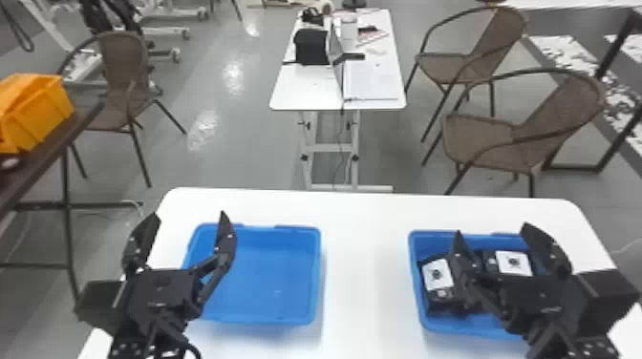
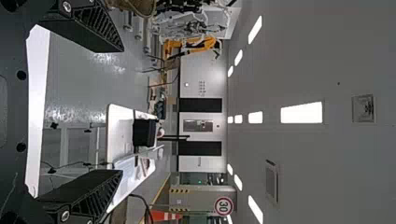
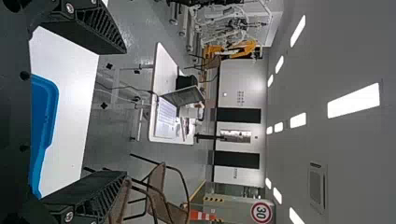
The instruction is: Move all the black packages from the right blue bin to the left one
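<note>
Black packages with white labels lie in the right blue bin [image 1: 465,329], one package [image 1: 438,286] along its left side and another package [image 1: 513,262] toward its back. My right gripper [image 1: 492,229] stands open over that bin, partly hiding what lies in it; the right wrist view shows the gripper [image 3: 123,112] with nothing between its fingers, beside the rim of the blue bin. The left blue bin [image 1: 267,281] holds nothing visible. Over its left side my left gripper [image 1: 188,217] is open, and in the left wrist view the gripper [image 2: 122,109] has wide-apart, unoccupied fingers.
Both bins stand on a white table [image 1: 365,267], with a strip of tabletop between them. Beyond it are a small white desk [image 1: 308,88] with a laptop and brown chairs [image 1: 497,138]. A yellow crate [image 1: 38,112] sits on a dark table at the left.
</note>
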